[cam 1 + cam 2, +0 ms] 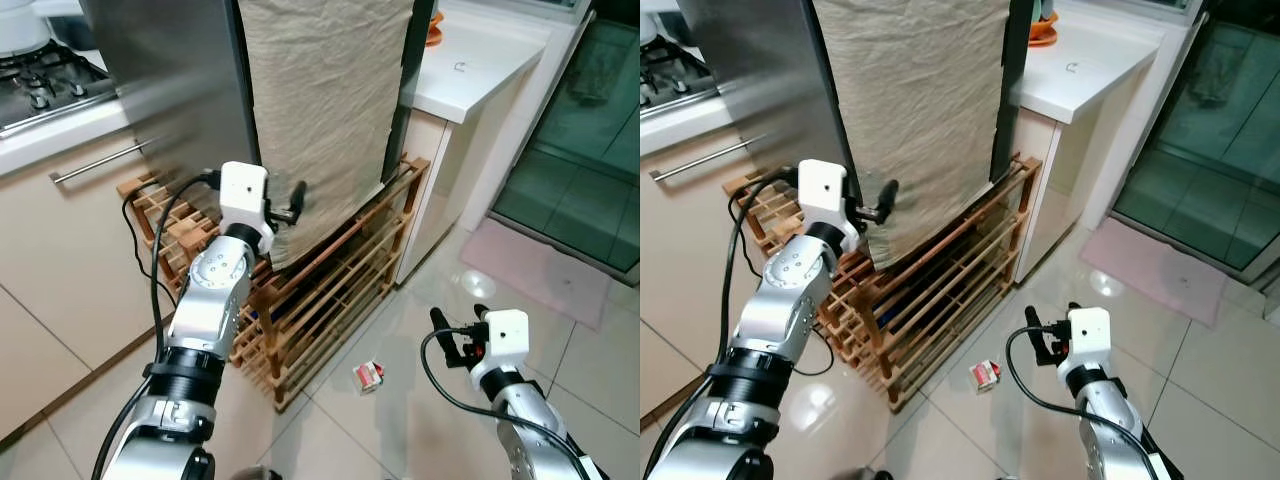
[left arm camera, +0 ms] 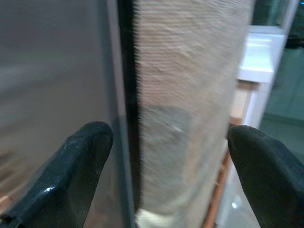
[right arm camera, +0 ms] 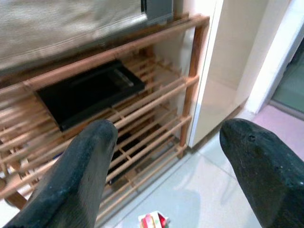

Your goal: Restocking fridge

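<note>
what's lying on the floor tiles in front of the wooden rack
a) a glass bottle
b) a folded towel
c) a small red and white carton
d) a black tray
c: a small red and white carton lies on the floor tiles just in front of the wooden rack, between the rack and the right gripper, which hangs open above the floor.

Fridge (image 1: 170,80) front draped by a cloth (image 1: 320,110); wooden rack (image 1: 330,290) stands below it, blocking low access. Open tiled floor (image 1: 420,420) to the right, with one small packet (image 1: 368,376) lying on it.
</note>
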